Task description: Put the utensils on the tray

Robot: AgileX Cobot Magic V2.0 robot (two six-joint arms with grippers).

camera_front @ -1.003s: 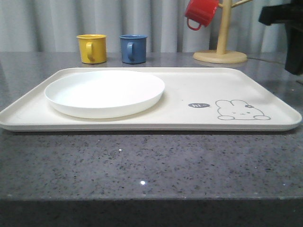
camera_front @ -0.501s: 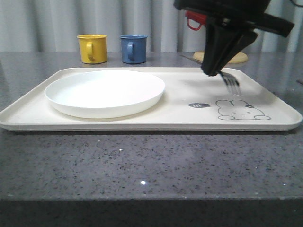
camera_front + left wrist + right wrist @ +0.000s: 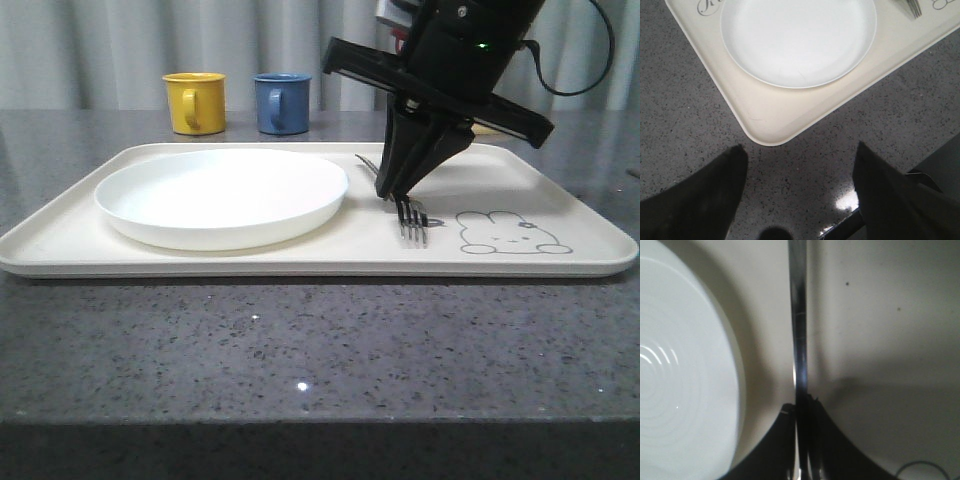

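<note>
The right gripper (image 3: 400,190), black and angled down over the large cream rectangular tray (image 3: 300,255), is clamped on the handle of the slim silver four-tined metal fork (image 3: 412,222). The fork's tines rest on or just above the tray floor, between the round white plate (image 3: 222,195) and the line-drawn bunny (image 3: 510,232); contact cannot be confirmed. The right wrist view shows the fork handle (image 3: 799,330) running just beside the plate rim (image 3: 735,370). The left gripper (image 3: 800,200) hangs over the grey speckled countertop (image 3: 690,110) near the tray corner, fingers spread apart, holding nothing. A yellow mug (image 3: 195,102) and a blue mug (image 3: 281,102) stand behind the tray.
</note>
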